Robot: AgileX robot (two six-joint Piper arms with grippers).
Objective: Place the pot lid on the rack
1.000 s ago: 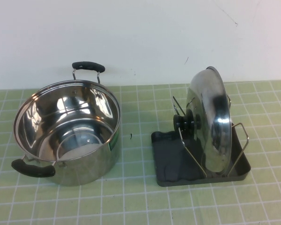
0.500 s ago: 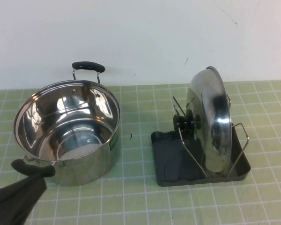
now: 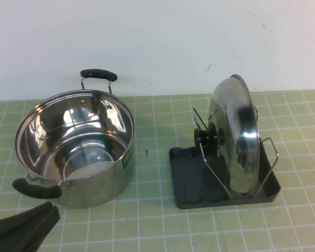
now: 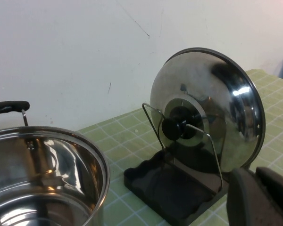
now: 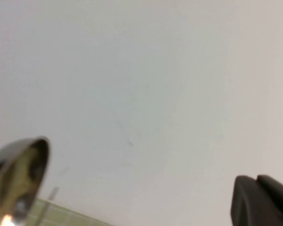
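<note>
The shiny steel pot lid (image 3: 236, 134) stands on edge in the wire loops of the dark grey rack (image 3: 191, 173), its black knob (image 3: 207, 136) facing the pot. Both also show in the left wrist view: the lid (image 4: 226, 94) and the rack (image 4: 155, 183). My left gripper (image 3: 50, 212) is shut and empty at the table's front left corner, just in front of the pot's near handle and far from the lid. It shows in its own view (image 4: 255, 179) too. My right gripper (image 5: 257, 181) is shut and empty, facing the wall; it is out of the high view.
A deep steel pot (image 3: 73, 147) with two black handles stands open at the left, a hand's width from the rack. The white wall runs along the back. The green tiled table (image 3: 157, 226) lies between and in front of them.
My left gripper came into the high view at the front left corner, moved toward the pot's near handle, sinking a little. The lid, rack and pot have not moved.
</note>
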